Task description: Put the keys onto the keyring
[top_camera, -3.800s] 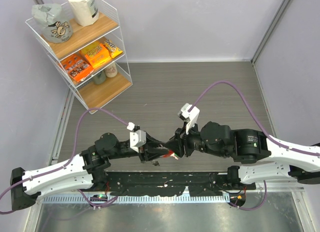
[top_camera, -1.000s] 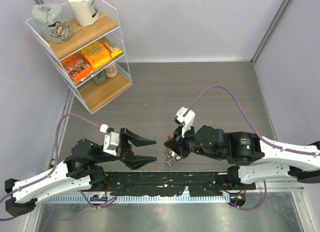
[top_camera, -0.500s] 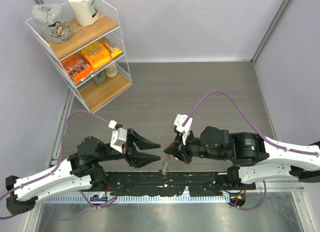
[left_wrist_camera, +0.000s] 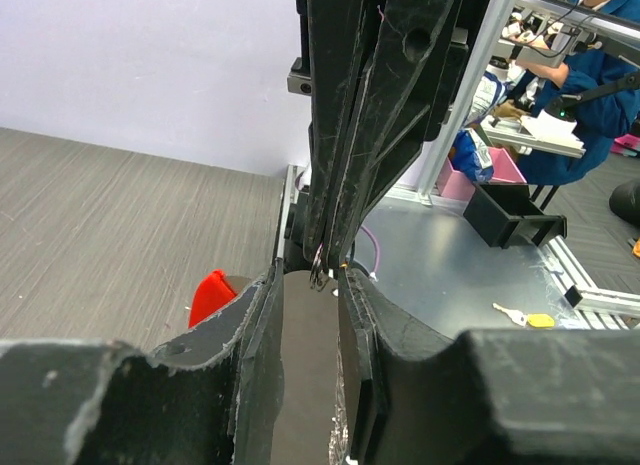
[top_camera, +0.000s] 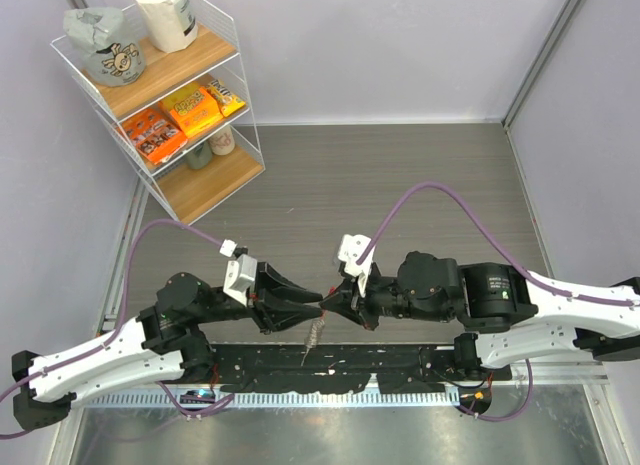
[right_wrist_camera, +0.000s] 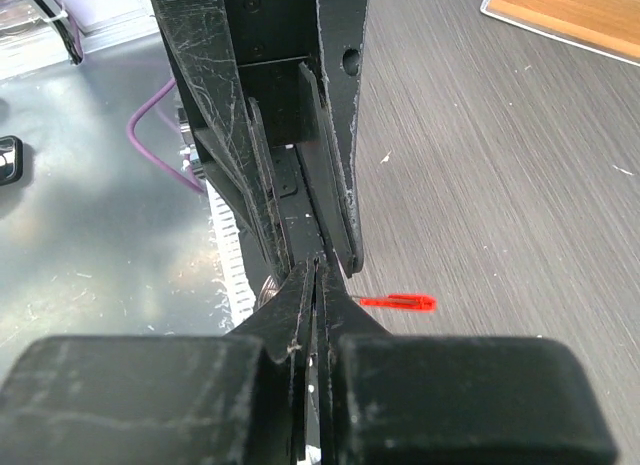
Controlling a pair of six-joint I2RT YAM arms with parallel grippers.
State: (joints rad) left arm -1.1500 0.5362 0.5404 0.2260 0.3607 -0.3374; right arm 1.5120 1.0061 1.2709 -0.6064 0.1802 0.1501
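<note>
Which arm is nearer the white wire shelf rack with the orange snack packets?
Left. The left arm lies in front of the white wire shelf rack on the table's left side; the right arm reaches in from the far right side.

- table: grey wood-grain
- cables: purple
- L gripper, R gripper: blk, scuffed
- keyring: silvery chain, red arc
- shelf packs: orange

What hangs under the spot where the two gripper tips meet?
A silvery chain dangles there. Its top is hidden in the shut right gripper; whether keys hang on it is too small to tell.
</note>
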